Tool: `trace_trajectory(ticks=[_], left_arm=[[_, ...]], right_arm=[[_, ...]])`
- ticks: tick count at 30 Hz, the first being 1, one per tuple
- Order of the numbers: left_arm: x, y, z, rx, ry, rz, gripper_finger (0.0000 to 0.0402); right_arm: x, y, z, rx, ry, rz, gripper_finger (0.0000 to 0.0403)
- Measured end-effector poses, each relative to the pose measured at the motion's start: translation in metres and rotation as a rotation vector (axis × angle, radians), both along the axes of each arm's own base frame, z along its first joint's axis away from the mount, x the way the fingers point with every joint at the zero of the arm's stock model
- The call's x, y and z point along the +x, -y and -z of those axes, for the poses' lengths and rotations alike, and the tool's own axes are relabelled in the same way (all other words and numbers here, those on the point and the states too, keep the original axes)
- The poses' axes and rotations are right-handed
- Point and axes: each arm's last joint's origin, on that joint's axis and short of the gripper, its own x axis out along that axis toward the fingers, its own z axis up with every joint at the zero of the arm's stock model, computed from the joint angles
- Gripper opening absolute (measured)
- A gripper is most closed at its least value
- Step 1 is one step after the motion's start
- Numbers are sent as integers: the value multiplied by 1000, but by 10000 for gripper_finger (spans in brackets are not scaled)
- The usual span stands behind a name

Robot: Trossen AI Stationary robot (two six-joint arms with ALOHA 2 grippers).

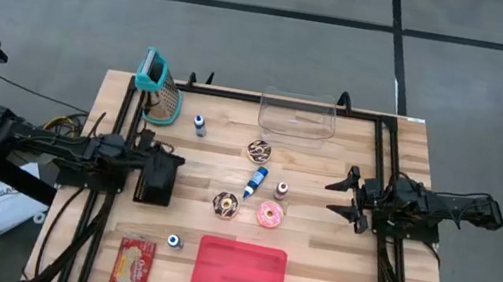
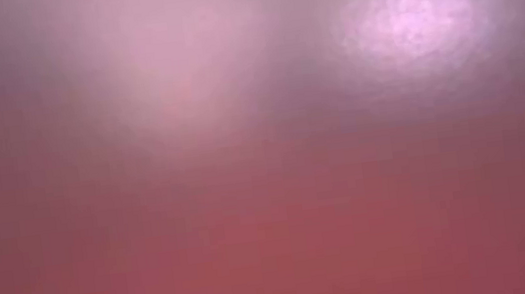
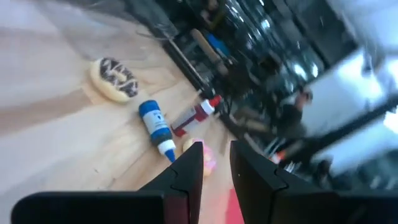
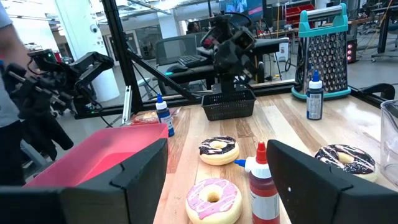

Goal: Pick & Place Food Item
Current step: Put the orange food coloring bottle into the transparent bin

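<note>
Take the wooden table [image 1: 313, 262] as your landmark; from above you see all of it. The red tray [image 1: 238, 277] lies at its near edge, and a clear container [image 1: 298, 114] sits at the far edge, with a teal-framed grater [image 1: 161, 88] to the left of that. A black mesh basket [image 1: 157, 178] rests left of centre, right at the left gripper [image 1: 170, 162]. A snack packet [image 1: 132, 267] lies just left of the tray.

The food sits in the middle of the table: a pink donut [image 1: 270, 215], a chocolate donut [image 1: 225, 205] beside it, and a second chocolate donut [image 1: 258, 149] farther back. A blue bottle [image 1: 255, 182] lies on its side between them.

The left gripper's fingers [image 3: 186, 177] are nearly together with a slim gap and hold nothing. The right gripper [image 1: 349, 199] waits at the right edge, fingers spread wide and empty.

The right wrist view best shows you the room: black frames, workstations, and a person's sleeve at the edge. It also shows a red bottle [image 4: 263, 186] upright near the pink donut. The left wrist view is tilted and smeared. The low view gives you only a pink-red blur.
</note>
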Motion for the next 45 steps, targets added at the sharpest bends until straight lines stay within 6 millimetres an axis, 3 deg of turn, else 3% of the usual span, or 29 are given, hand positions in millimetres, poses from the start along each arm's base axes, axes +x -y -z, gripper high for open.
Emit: trace_trajectory(ticks=[4,13,16,24,30,34,36,39,45], left_arm=[[1,0,0,-101,21,-26,76],[0,11,-30,-64,309,387,76],[-4,10,-42,6,442,370,76],[-19,4,-69,138,747,130,76],[-24,2,-79,266,832,-83,76],[-14,2,-75,270,769,-108,76],[-9,3,-72,266,734,-113,76],[0,3,-70,266,694,-114,76],[17,5,-70,278,631,-92,76]], right_arm=[[0,0,0,0,0,0,265],[0,0,0,0,0,0,265],[0,0,0,0,0,0,265],[0,0,-1,9,14,1,265],[-4,1,-28,251,276,1,265],[-10,6,-44,662,452,34,265],[-13,8,-48,787,517,62,265],[-15,10,-51,873,565,67,265],[-19,10,-61,881,608,62,265]])
